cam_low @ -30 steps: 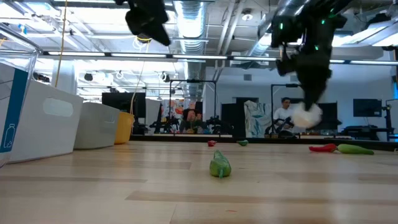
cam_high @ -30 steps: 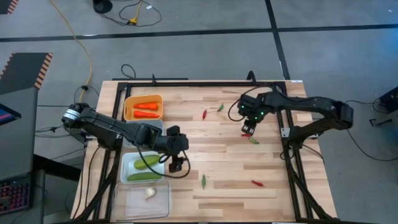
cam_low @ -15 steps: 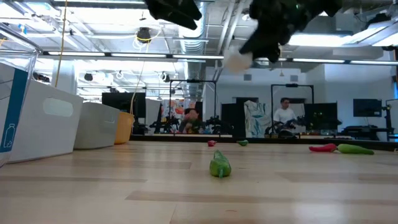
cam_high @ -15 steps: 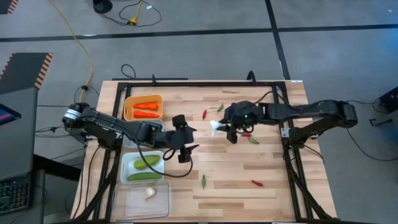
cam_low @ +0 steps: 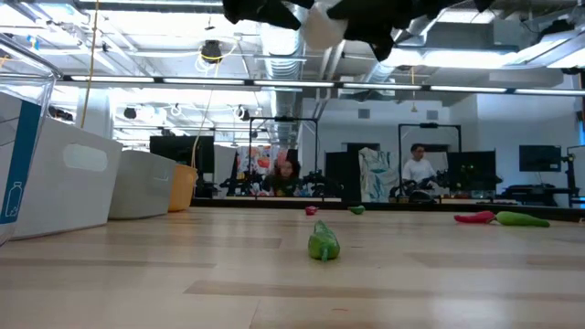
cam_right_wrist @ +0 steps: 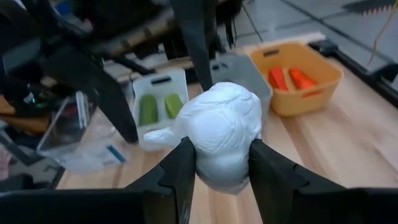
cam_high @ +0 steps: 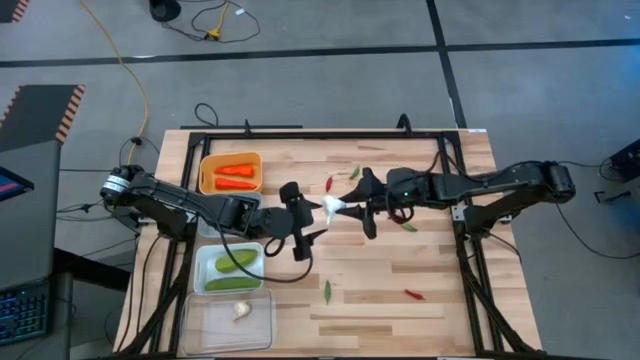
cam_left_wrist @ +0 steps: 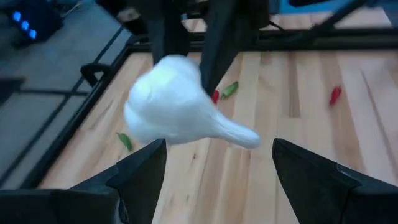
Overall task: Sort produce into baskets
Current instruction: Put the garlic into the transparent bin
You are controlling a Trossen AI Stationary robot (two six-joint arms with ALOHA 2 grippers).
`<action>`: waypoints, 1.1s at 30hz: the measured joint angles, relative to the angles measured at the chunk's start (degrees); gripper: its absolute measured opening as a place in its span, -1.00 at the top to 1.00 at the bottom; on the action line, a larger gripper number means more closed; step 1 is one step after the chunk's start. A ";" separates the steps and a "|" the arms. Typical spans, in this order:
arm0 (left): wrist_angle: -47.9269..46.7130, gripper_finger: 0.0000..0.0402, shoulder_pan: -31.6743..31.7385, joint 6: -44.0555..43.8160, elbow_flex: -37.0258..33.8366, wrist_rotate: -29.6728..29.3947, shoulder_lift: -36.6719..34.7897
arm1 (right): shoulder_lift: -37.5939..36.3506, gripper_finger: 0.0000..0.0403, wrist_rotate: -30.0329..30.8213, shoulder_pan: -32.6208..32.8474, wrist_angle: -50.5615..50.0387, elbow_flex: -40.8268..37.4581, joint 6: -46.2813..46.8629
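My right gripper (cam_high: 347,206) is shut on a whitish garlic bulb (cam_high: 335,206) high above the middle of the table; the bulb also shows in the low view (cam_low: 320,27). My left gripper (cam_high: 305,217) is open just to the bulb's left. In the left wrist view its fingers (cam_left_wrist: 140,171) stand on either side of the bulb (cam_left_wrist: 171,102) without touching it. Two carrots lie in the yellow-orange basket (cam_high: 206,172), two cucumbers in the white basket (cam_high: 203,268), and one garlic bulb (cam_high: 241,310) in the clear basket (cam_high: 195,325). My right gripper pinches the garlic bulb's round body (cam_right_wrist: 214,158) between its two fingers (cam_right_wrist: 180,171). The fingers come level from the table's right. The bulb is lifted clear of the table, and its pointed stem (cam_left_wrist: 242,134) sticks out sideways.
The grey basket (cam_high: 250,200) lies mostly under my left arm. Loose chili peppers lie on the wood: red (cam_high: 329,184), green (cam_high: 354,173), green (cam_high: 327,291), red (cam_high: 413,295), green (cam_high: 408,226). A black frame runs along the table's edges.
My right gripper has risen from the table's right half with the garlic bulb and carried it toward the left, turning from pointing down to level. My left gripper has left the white basket and gone up and right toward the bulb.
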 joint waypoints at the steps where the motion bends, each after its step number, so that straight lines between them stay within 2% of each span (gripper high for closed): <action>1: 0.01 -0.40 0.02 -2.25 0.00 -0.48 0.01 | 0.00 0.21 0.10 0.12 0.72 0.00 -0.02; 9: 2.99 -0.40 0.10 -16.16 0.00 -0.62 0.05 | 0.00 0.21 0.32 0.12 3.89 0.00 -2.64; 12: 3.57 -0.40 0.61 -20.77 0.00 -0.63 0.05 | 0.00 0.21 2.48 0.64 3.85 0.00 -3.17; 19: 3.58 -0.38 2.80 -23.80 0.00 0.11 0.05 | 0.00 0.21 5.10 2.83 3.93 0.00 -12.06; 25: 3.60 -0.14 4.03 -25.43 0.00 5.24 0.05 | 0.03 0.21 9.21 4.64 5.93 -0.02 -16.98; 33: 3.94 0.27 4.11 -23.83 0.00 5.06 0.03 | 0.04 0.21 9.51 4.82 6.25 -0.02 -18.25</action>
